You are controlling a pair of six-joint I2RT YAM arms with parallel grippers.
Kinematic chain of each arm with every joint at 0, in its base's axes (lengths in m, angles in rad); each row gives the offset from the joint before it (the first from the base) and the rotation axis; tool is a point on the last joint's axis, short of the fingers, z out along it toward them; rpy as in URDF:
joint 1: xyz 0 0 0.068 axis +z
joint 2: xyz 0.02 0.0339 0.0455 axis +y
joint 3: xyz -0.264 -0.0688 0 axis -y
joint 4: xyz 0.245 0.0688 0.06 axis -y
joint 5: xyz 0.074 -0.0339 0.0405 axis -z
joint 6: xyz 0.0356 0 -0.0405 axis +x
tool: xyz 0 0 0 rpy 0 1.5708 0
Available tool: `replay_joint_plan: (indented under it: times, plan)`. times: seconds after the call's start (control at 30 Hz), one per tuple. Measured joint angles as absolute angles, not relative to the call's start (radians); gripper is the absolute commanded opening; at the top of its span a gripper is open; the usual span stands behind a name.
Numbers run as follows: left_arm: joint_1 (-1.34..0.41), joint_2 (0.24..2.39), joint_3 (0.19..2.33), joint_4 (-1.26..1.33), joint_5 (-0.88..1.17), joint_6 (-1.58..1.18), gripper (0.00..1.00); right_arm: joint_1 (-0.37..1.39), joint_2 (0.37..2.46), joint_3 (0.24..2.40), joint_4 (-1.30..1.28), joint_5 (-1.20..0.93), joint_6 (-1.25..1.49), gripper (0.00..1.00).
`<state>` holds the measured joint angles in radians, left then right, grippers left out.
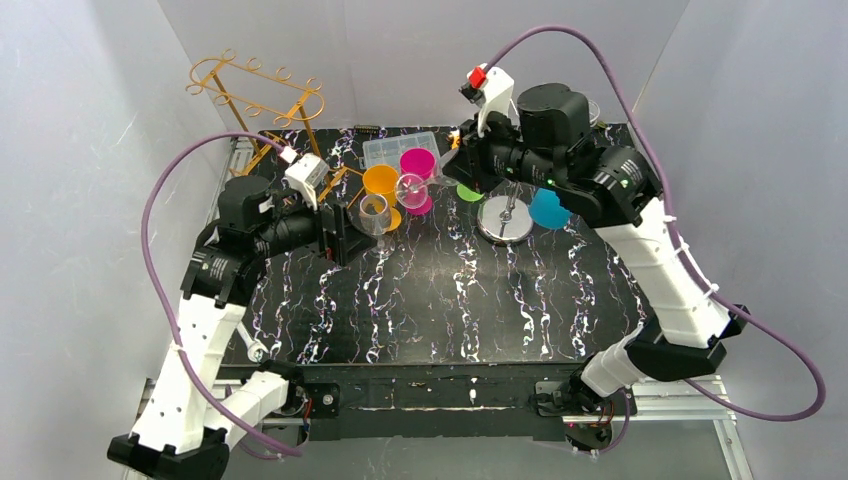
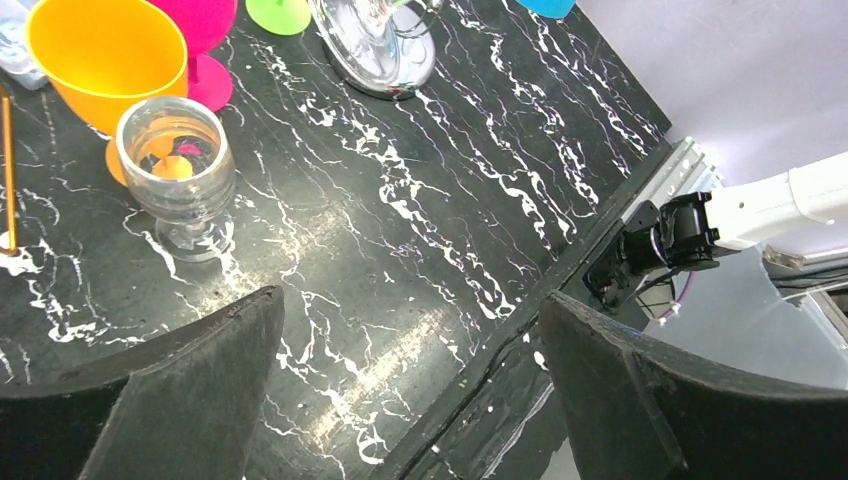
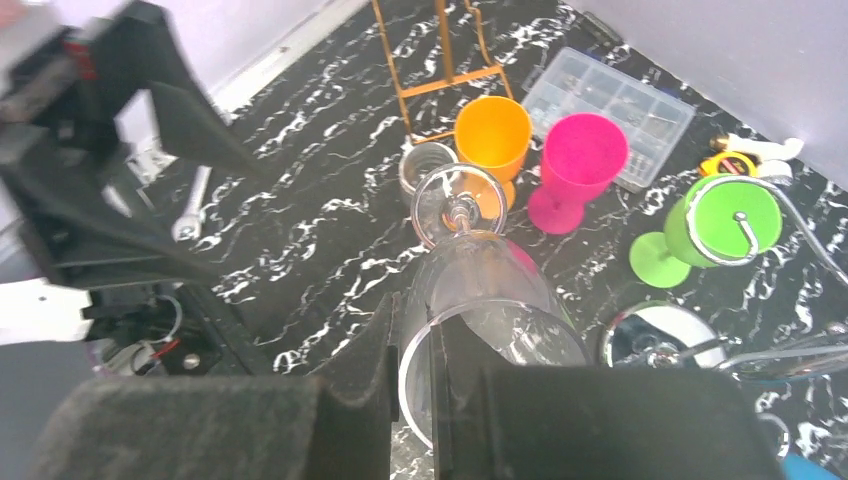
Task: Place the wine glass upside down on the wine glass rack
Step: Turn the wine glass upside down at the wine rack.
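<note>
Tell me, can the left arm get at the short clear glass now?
Probably yes. The left hand is open, and the glass stands just ahead of it with only bare table between. The orange cup sits close behind the glass and could be bumped.

On the black marbled desk (image 1: 450, 300), a short clear glass (image 2: 178, 175) stands just ahead of the left jaws, an orange goblet (image 2: 100, 55) just beyond it. Beyond the right jaws stand a pink goblet (image 3: 585, 155), a green goblet (image 3: 708, 240) and a clear compartment box (image 3: 610, 95).
</note>
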<state>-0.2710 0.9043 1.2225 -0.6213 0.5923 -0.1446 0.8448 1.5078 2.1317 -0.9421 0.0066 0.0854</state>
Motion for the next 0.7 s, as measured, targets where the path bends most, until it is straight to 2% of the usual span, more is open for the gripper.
replay_joint_plan:
  times: [0.43,0.7]
  plan:
    - [-0.271,1.014,1.213,-0.537,0.656,-0.168,0.98,0.845,1.477,2.023,-0.846,-0.172,0.156,0.01]
    - [-0.271,1.044,1.163,-0.521,0.688,-0.167,0.93,0.845,1.427,1.939,-0.726,-0.244,0.204,0.01]
